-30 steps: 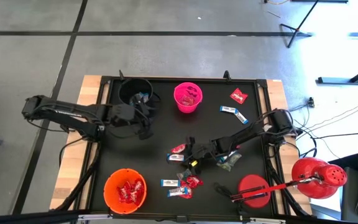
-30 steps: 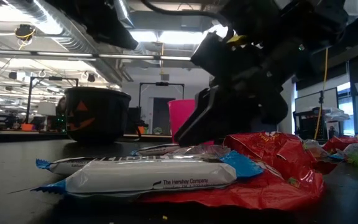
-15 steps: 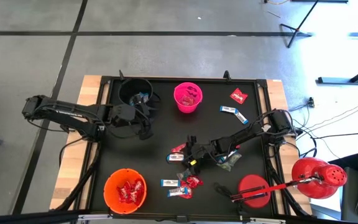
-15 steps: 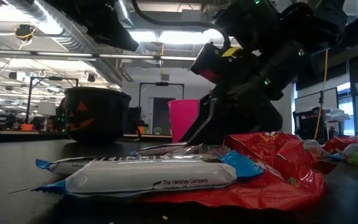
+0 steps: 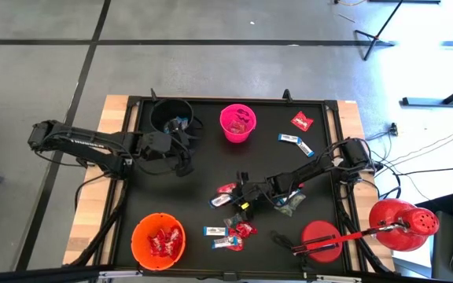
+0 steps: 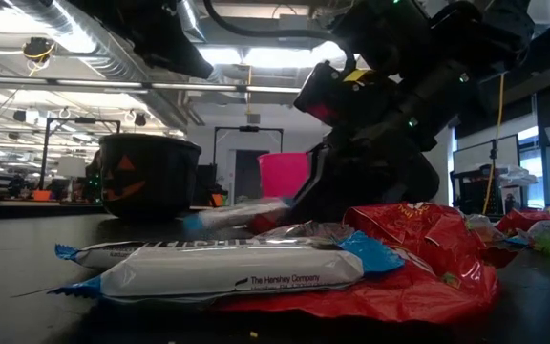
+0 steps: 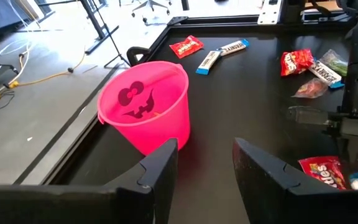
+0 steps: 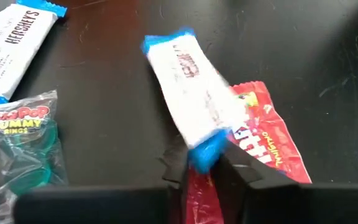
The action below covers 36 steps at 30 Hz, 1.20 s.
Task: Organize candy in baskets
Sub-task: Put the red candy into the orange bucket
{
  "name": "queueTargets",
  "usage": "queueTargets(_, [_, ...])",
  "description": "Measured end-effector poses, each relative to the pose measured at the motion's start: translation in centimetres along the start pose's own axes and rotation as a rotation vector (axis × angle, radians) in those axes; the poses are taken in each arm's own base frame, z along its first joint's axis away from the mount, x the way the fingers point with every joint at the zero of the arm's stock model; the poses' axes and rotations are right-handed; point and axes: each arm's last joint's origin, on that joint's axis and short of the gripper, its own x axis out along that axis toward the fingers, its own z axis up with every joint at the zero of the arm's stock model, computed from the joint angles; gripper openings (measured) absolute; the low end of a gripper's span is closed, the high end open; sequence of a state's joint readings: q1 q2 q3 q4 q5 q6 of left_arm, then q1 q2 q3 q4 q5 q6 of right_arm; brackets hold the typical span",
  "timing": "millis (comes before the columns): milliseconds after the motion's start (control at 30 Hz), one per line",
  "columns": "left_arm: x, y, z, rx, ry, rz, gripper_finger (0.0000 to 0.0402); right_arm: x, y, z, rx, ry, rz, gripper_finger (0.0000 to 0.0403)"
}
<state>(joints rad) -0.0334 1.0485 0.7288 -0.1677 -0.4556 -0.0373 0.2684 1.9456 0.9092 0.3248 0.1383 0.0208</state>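
Right now the right end effector [image 8: 205, 167] is pinching one end of a blue-and-white bar [image 8: 188, 93], its two fingers pressed onto the crimped blue tail of the wrapper. The bar sticks out ahead of the fingers and tilts up off the tabletop [image 5: 195, 177], as the low view [image 6: 232, 216] also shows. Under and beside it lies a red packet [image 8: 263, 134], and a clear bag with a teal sweet [image 8: 20, 140] and a second blue-and-white bar [image 8: 14, 43] rest nearby.

Such a bar looks light and fairly stiff along its length, but the wrapper is slick and thin. A hold on the tail alone may let it swing or slip, so a grip nearer the middle, across the narrow width, would likely be steadier. The red packets look soft and crinkly and would best be pinched at a flat edge.

From above, this end effector [image 5: 238, 196] works in the middle of the tabletop among loose candy. The pink bucket [image 5: 237, 123] and black bucket [image 5: 171, 116] stand toward the far edge, and the orange bucket [image 5: 158, 240], already holding red packets, stands at the near left corner.

The left end effector [image 7: 205, 163] waits with its fingers spread, just before the pink bucket; whether that bucket holds any candy is hard to tell.
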Motion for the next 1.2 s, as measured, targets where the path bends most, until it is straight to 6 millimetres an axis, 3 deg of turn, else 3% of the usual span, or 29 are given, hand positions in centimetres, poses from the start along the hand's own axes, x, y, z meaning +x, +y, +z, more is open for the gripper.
queueTargets(233, [0.0,0.0,0.0,-0.013,0.000,0.000,0.0145,-0.5,-0.1,0.4,-0.003,-0.004,-0.001,0.0003])
queueTargets(600, [0.0,0.0,0.0,-0.017,0.003,-0.001,0.0145,-1.9,-0.3,1.7,-0.022,-0.052,-0.012,0.0001])
queueTargets(800, [0.0,0.0,0.0,-0.031,0.003,-0.002,0.0145,-2.0,-0.4,1.6,-0.022,-0.027,-0.036,0.0005])
queueTargets(933, [0.0,0.0,0.0,-0.033,0.003,-0.003,0.0145,-2.0,-0.4,1.2,-0.014,0.011,-0.020,0.0048])
queueTargets(1200, [0.0,0.0,0.0,-0.033,0.003,-0.003,0.0145,-1.4,-0.6,0.6,0.043,0.035,-0.066,0.0216])
